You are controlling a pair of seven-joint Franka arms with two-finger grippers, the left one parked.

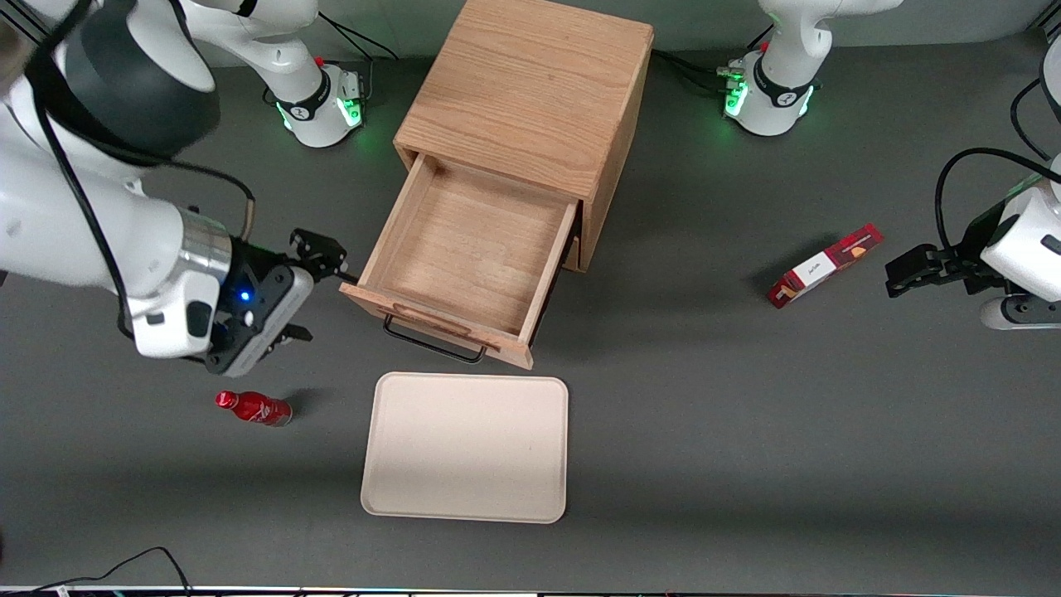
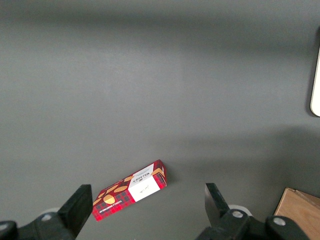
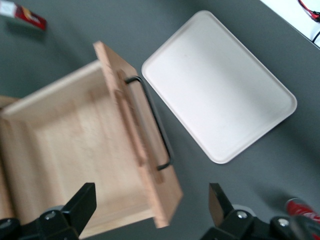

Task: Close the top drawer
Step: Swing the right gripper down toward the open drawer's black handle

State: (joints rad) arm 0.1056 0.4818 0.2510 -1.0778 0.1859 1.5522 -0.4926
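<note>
The top drawer (image 1: 468,249) of the light oak cabinet (image 1: 530,83) is pulled far out and its inside is bare. Its plank front (image 1: 439,319) carries a thin black wire pull (image 1: 435,342) and faces the front camera. My gripper (image 1: 311,290) is open and empty, hovering beside the drawer's front corner toward the working arm's end, not touching it. In the right wrist view the drawer (image 3: 75,150), its pull (image 3: 152,120) and the front plank's corner (image 3: 167,205) lie below my spread fingers (image 3: 82,202). The lower drawer is hidden under the top one.
A cream tray (image 1: 466,448) lies flat just in front of the drawer; it also shows in the right wrist view (image 3: 220,85). A small red bottle (image 1: 253,408) lies on the table below my gripper. A red snack box (image 1: 825,265) lies toward the parked arm's end.
</note>
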